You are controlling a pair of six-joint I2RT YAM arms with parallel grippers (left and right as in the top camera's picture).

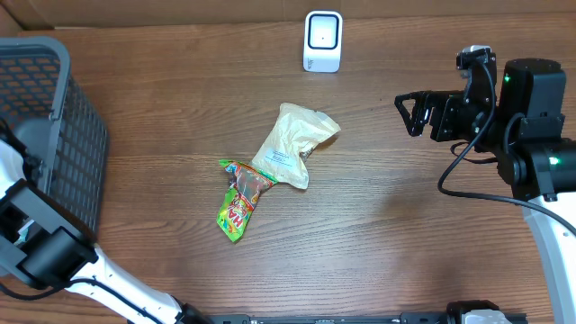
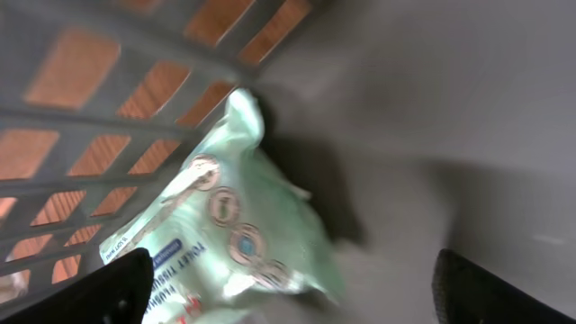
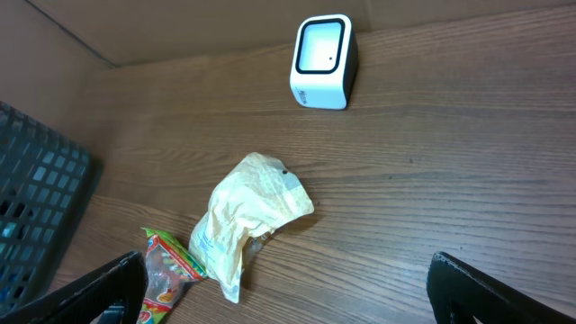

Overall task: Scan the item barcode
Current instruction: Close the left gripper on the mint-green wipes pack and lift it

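Left gripper (image 2: 304, 290) spread wide inside grey basket (image 1: 63, 126), pale green packet (image 2: 234, 225) lying free beneath it, right gripper (image 1: 405, 114) open, holding nothing, cream bag (image 1: 292, 144) touching colourful snack bag (image 1: 239, 200) mid-table, near white scanner (image 1: 323, 40)

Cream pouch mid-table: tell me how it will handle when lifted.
Probably floppy: the cream pouch lies crumpled and creased, so it should sag from a pinch. Likely light, since it looks partly slack rather than packed. It seems to touch the candy packet, so lifting may nudge that.

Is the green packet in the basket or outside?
In: the left wrist view shows the packet on the basket floor, beside its lattice wall.
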